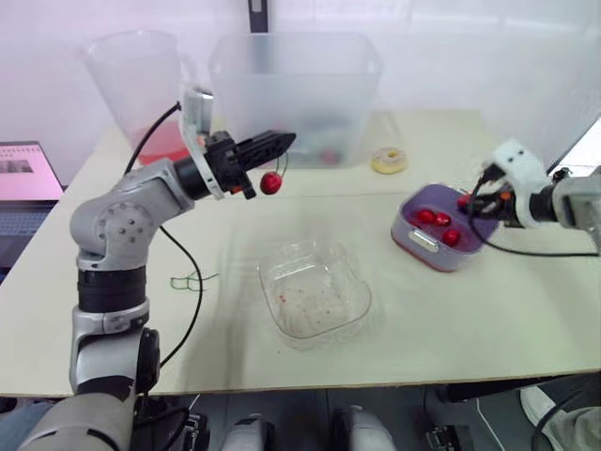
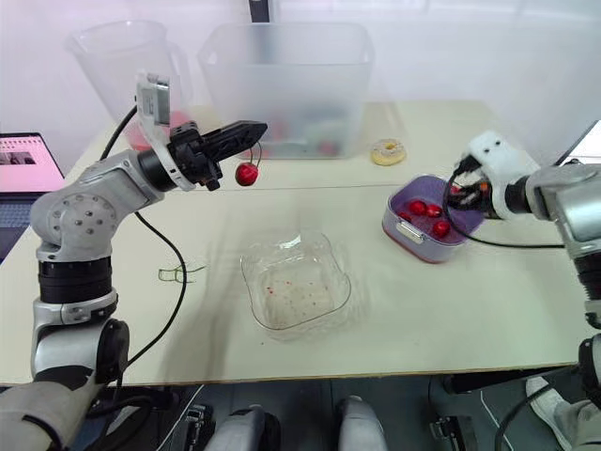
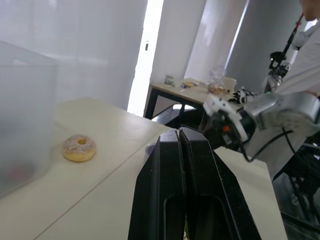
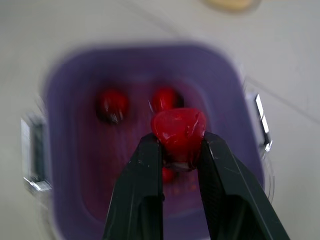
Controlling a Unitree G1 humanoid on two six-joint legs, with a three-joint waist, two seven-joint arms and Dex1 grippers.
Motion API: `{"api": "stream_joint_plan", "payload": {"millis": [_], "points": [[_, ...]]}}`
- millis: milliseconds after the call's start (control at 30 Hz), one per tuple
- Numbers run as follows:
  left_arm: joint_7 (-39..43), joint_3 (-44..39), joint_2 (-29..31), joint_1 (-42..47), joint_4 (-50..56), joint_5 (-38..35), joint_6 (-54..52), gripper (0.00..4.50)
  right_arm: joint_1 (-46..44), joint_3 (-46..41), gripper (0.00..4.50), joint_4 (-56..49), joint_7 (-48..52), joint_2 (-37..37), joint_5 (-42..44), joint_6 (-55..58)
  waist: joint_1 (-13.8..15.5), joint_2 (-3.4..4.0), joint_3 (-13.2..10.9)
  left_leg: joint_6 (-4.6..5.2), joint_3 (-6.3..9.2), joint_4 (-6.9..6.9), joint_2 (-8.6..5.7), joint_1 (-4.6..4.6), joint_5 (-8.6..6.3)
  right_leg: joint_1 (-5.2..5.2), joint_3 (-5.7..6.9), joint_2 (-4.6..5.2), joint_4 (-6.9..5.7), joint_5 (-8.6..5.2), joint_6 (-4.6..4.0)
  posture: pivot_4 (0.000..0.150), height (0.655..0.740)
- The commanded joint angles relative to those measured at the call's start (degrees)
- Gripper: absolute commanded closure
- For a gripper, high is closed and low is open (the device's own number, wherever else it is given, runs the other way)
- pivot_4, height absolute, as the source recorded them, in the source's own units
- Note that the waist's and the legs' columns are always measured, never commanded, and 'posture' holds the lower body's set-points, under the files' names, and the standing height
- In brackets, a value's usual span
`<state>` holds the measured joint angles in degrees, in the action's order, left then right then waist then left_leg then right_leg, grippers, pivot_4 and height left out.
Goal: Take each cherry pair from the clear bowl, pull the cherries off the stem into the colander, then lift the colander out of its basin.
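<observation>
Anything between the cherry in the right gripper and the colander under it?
Nothing visible. The red cherry pinched in the right gripper sits directly over the open purple colander, with loose cherries inside. The left gripper, shut on a cherry stem, is well clear.

Left arm (image 1: 141,202) elbow bent, forearm raised — left gripper (image 1: 282,141) closed on a stem (image 1: 282,164). Right arm (image 1: 575,202) reaching inward — right gripper (image 4: 179,142) pinching a cherry (image 4: 178,126).

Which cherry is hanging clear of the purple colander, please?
The cherry dangling from the left hand; the rest are in the colander or pinched in the right hand.
</observation>
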<state>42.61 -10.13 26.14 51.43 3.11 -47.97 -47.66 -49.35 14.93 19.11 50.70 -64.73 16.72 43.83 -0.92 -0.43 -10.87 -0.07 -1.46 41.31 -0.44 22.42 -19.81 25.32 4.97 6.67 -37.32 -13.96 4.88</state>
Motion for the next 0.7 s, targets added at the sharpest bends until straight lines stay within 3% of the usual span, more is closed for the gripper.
{"api": "stream_joint_plan", "payload": {"millis": [33,233,433,600,700], "points": [[0.2,-0.7,0.3,0.9,2.0,-0.2,1.7,4.5,-1.5,-0.9,2.98,3.3,2.9,1.1,-4.2,-5.6,0.0,0.02,0.0,-0.02,-0.01,-0.02,0.01,0.0,0.01,0.02,0.0,0.0,0.0,0.0,0.0,0.15,0.6863],[0.0,-0.3,0.0,0.5,2.4,-0.2,2.2,4.5,-3.4,-3.0,0.17,5.5,5.3,2.4,-7.5,-7.7,0.6,0.03,0.0,-0.06,0.03,0.04,0.02,0.02,0.03,-0.02,0.05,0.01,0.01,0.0,0.0,0.15,0.6863],[-0.1,-0.6,-0.4,1.7,1.6,-0.6,2.0,4.5,-8.3,-5.7,0.03,0.1,9.6,2.1,-6.3,-3.1,1.1,0.03,0.0,-0.07,0.07,0.1,-0.02,0.04,0.03,-0.05,0.07,0.03,0.01,0.0,0.0,0.15,0.6863],[-1.1,-2.4,-1.9,4.3,0.2,-4.5,-0.4,4.5,-10.0,-17.2,0.03,-18.7,15.4,11.3,16.6,14.6,1.1,0.03,0.0,-0.08,0.1,0.12,0.07,0.03,0.03,-0.05,0.09,0.0,-0.01,0.01,0.0,0.15,0.6863],[-0.9,-0.8,-2.5,3.8,1.5,-5.2,-1.6,4.5,-6.1,-17.8,0.03,-27.6,10.3,19.5,19.3,13.2,1.4,0.01,0.0,-0.1,0.23,0.12,0.13,0.02,0.04,-0.13,0.22,-0.01,0.0,0.01,-0.01,0.15,0.6863]]}}
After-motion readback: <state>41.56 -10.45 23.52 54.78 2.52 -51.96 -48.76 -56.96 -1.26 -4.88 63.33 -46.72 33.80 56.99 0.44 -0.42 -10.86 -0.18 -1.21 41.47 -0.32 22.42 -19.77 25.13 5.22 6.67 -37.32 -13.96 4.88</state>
